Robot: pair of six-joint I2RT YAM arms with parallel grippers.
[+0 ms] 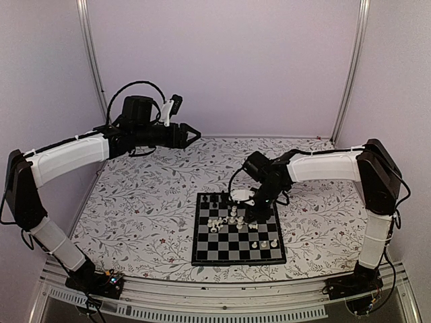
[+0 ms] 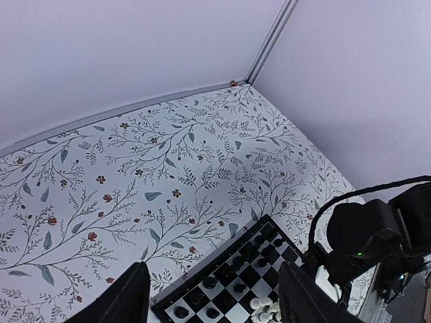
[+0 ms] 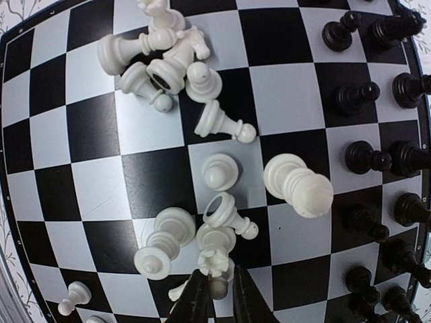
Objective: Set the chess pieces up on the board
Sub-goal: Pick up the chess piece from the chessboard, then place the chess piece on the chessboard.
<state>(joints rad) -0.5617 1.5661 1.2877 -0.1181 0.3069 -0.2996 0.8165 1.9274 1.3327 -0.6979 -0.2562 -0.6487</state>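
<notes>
1. Where the flowered table (image 1: 135,208) nears the arms' bases, the board (image 1: 209,250) lies flat, right of centre, with a few white pieces (image 1: 274,242) upright on its near rows.
2. On the middle squares, more white men lie tipped over in loose heaps (image 3: 161,67).
3. The right gripper (image 3: 214,299) hangs low over that clutter, its fingers closing on one small white piece (image 3: 216,288).
4. Black pieces (image 3: 367,159) stand on the board's far rows.
5. Farthest back, the left gripper (image 2: 215,296) hovers high above the table, left of the board, fingers wide apart.
</notes>
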